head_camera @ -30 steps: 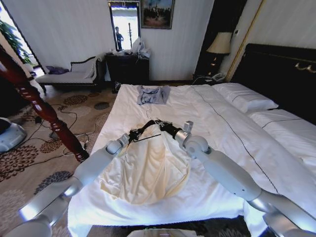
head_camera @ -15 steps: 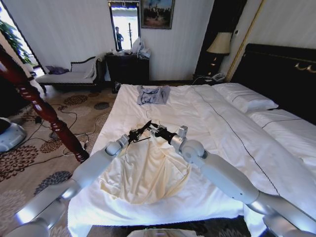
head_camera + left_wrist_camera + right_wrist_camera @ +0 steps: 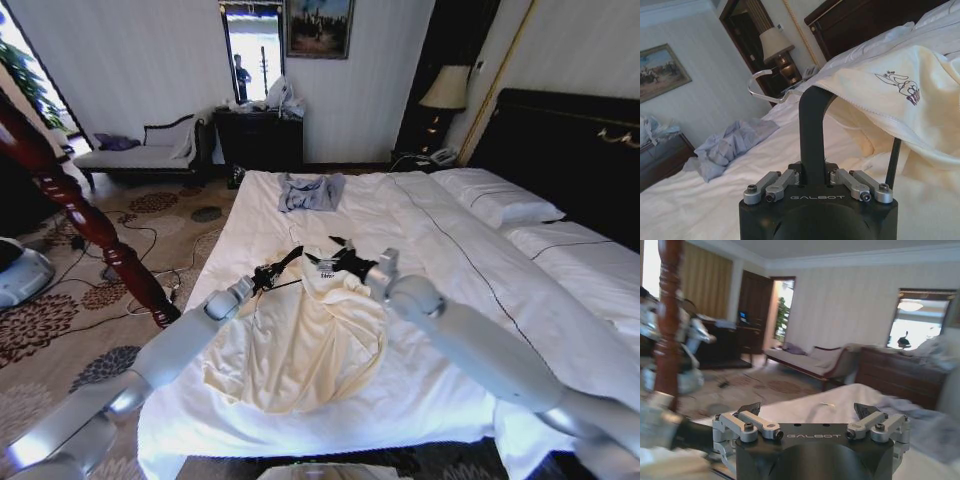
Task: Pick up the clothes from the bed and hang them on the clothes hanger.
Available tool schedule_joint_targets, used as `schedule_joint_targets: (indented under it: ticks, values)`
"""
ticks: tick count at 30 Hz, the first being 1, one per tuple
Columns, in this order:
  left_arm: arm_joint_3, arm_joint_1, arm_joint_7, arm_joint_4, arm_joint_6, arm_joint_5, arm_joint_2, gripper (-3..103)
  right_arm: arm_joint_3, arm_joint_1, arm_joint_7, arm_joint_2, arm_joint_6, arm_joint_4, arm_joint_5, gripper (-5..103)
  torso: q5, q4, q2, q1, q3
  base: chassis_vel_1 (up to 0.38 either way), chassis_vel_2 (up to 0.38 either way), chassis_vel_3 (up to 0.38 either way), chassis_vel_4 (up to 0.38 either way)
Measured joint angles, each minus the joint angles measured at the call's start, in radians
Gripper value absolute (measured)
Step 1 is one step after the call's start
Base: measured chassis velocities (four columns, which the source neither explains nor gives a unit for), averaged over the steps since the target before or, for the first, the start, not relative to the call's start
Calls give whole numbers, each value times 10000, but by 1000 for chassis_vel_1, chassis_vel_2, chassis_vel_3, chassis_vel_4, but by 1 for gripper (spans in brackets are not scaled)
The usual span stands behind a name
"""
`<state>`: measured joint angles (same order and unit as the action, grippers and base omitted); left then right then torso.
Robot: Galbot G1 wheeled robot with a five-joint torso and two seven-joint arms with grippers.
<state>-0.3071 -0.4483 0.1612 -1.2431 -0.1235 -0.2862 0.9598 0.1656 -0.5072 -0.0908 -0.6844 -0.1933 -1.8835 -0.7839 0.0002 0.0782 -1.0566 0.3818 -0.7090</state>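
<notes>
Mid-bed, the left gripper clamps the clothes hanger steady so the shirt drapes over it; the right gripper gapes wide beside its collar.

One bed; on it one cream shirt near the middle and one small grey-blue garment beyond the shirt, towards the far edge of the bed; two white pillows at the bed's head, beside the shirt's right; one black clothes hanger with one silver hook, its shoulder under the shirt's collar; two end effectors by that collar, the left end effector clamped on the hanger, the right end effector with its fingers spread; one dark red wooden stand left of the bed; one lamp past the pillows.
</notes>
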Motion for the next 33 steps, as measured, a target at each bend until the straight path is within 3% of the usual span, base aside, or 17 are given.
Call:
schedule_joint_targets:
  ticks: [5,11,21,33]
  values:
    - [-85,57,43,39,-129,240,23,20,-267,-17,39,372,-183,791,850,100,0,-8,0,0,-1,0,0,0,0]
    - [-302,204,95,-8,-252,629,53,20,344,483,-618,211,-188,2512,2010,100,3,-4,1,1,-2,0,0,0,0]
    - [-481,251,173,-152,-341,880,36,20,1615,1364,-1151,-344,-238,3708,2361,100,-2,-7,1,2,-3,0,0,0,0]
    - [-482,174,201,-390,-381,894,-16,20,2265,1760,-1260,-852,-278,4374,2617,100,-3,-6,1,2,-1,0,0,0,0]
